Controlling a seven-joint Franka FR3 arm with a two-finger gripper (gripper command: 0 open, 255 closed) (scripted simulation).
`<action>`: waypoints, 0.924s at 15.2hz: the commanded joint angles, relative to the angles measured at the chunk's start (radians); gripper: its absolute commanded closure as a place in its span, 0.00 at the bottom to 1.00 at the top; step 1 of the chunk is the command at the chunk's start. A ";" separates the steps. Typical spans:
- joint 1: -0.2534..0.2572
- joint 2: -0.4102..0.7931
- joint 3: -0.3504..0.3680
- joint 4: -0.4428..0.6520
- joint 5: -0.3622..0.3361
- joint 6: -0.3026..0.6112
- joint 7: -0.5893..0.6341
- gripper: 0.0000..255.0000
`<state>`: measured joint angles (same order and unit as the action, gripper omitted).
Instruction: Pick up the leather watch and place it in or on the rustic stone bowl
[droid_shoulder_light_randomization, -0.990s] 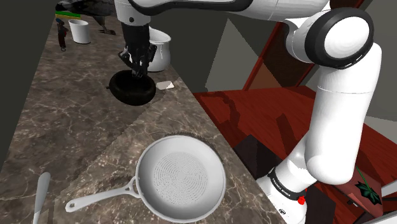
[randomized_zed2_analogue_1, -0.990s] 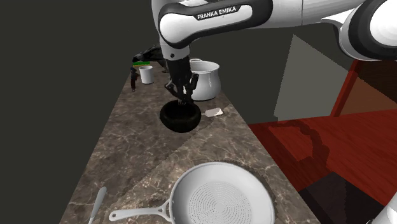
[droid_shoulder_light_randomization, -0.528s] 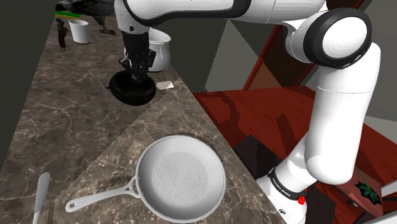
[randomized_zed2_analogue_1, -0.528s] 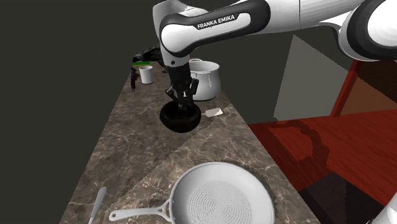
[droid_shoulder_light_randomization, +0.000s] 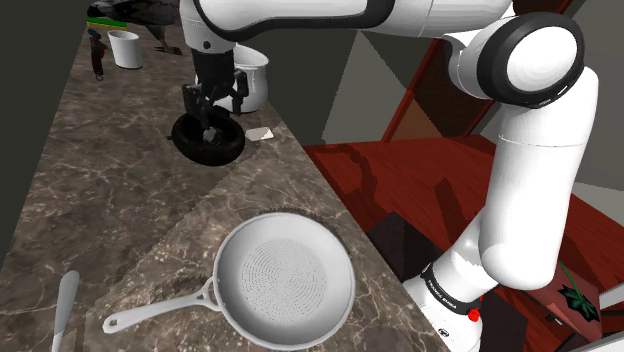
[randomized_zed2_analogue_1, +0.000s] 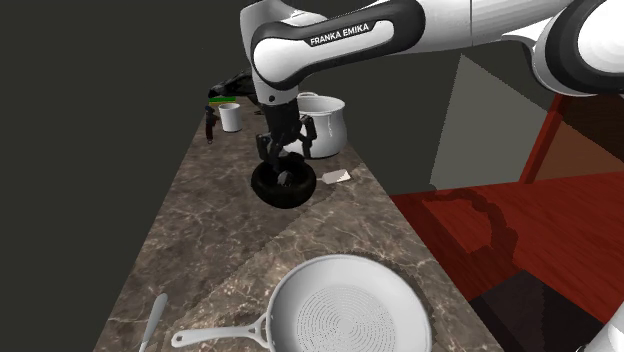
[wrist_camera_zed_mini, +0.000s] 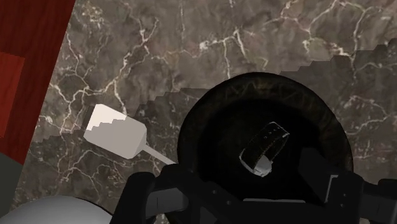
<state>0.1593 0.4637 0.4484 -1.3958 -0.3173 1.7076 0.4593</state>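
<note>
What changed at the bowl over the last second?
The gripper shifted slightly over the bowl, then spread its fingers and let go of the watch, which now lies inside the bowl, clear of both fingers. The bowl, pan and pot stayed where they were.

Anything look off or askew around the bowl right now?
Nothing stands out. The watch lies inside the dark bowl, which sits upright on the marble counter. The open gripper hangs above it, its fingers clear of the watch.
</note>
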 joint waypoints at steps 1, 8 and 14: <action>0.000 0.000 0.000 0.000 0.000 0.000 0.000 0.00; 0.034 0.022 0.003 0.160 -0.004 -0.137 -0.010 0.00; 0.034 0.022 0.003 0.161 -0.004 -0.138 -0.010 0.00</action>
